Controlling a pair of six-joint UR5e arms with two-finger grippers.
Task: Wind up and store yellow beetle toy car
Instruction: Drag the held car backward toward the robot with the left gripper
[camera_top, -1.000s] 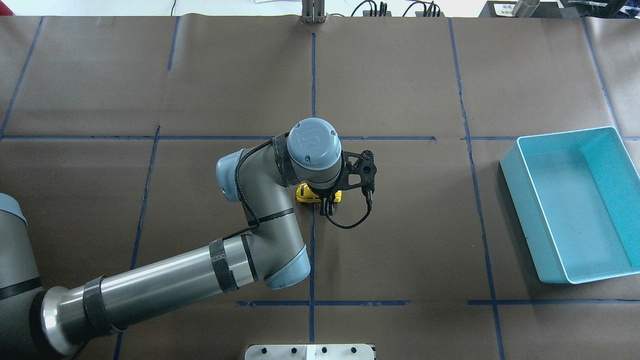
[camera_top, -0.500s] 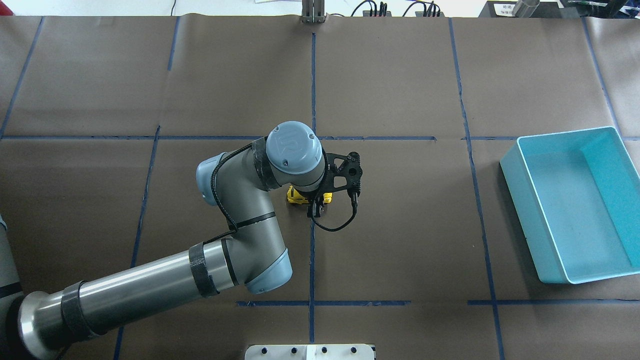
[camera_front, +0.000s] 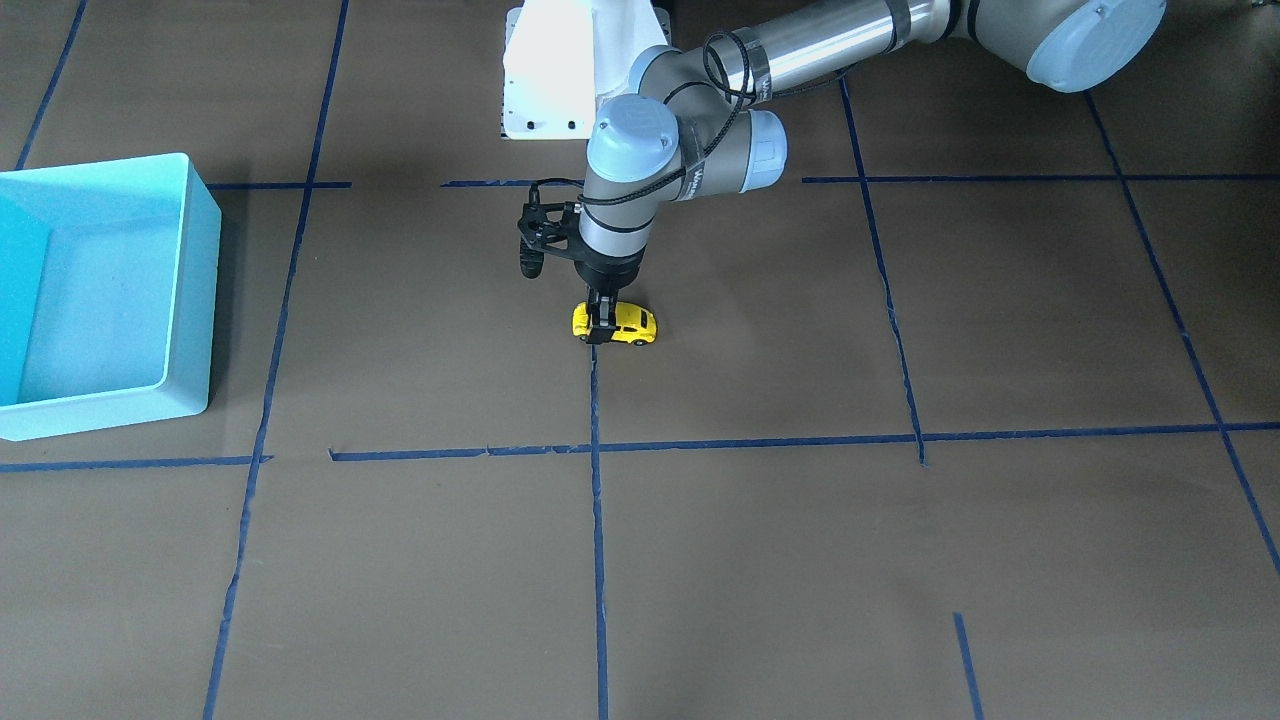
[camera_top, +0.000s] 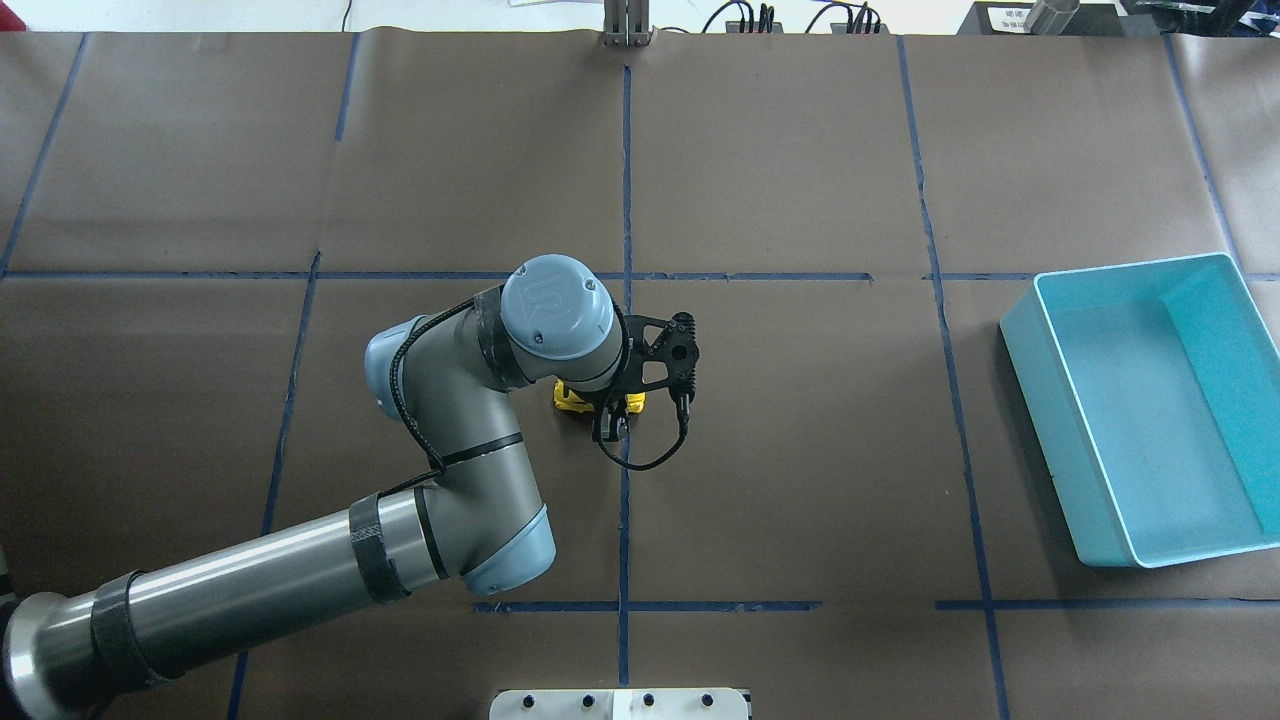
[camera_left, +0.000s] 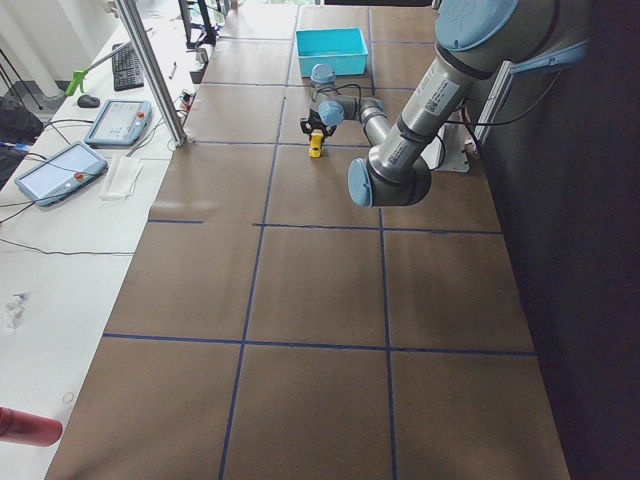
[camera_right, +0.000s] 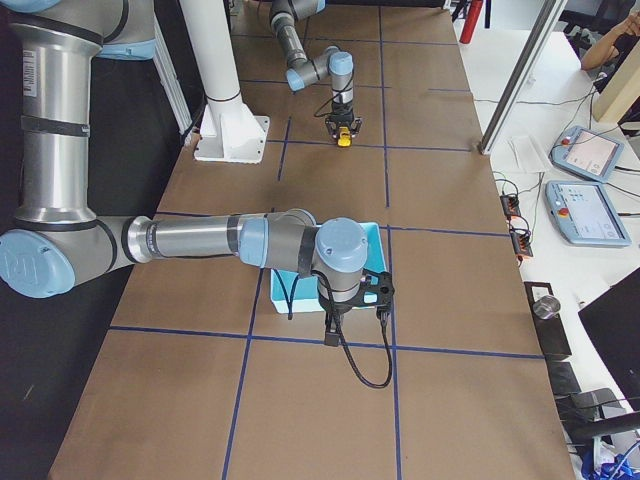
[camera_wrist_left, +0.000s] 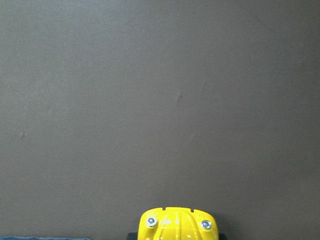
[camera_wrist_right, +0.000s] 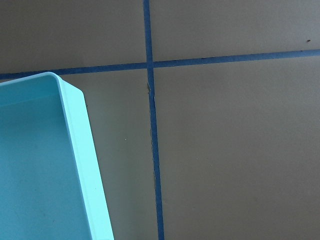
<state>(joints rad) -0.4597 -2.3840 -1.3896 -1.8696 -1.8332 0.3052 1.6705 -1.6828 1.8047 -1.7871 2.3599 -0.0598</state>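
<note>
The yellow beetle toy car (camera_front: 625, 323) sits on its wheels on the brown table, by the blue centre tape line. My left gripper (camera_front: 600, 327) points straight down and is shut on the car's body. In the overhead view the car (camera_top: 568, 398) is mostly hidden under my left wrist, with the gripper (camera_top: 606, 412) over it. The car's yellow end (camera_wrist_left: 178, 226) shows at the bottom of the left wrist view. My right gripper (camera_right: 331, 335) hangs over the table near the bin's corner; I cannot tell if it is open or shut.
An empty turquoise bin (camera_top: 1040, 400) stands on the table's right side, also seen in the front view (camera_front: 190, 290) and the right wrist view (camera_wrist_right: 85, 150). Blue tape lines (camera_top: 625, 500) cross the brown paper. A white base plate (camera_front: 550, 70) is at the robot's edge.
My left arm has moved to the view's left, and a little toward the robot, with the car held in the gripper on the table surface. The bin has not moved.
</note>
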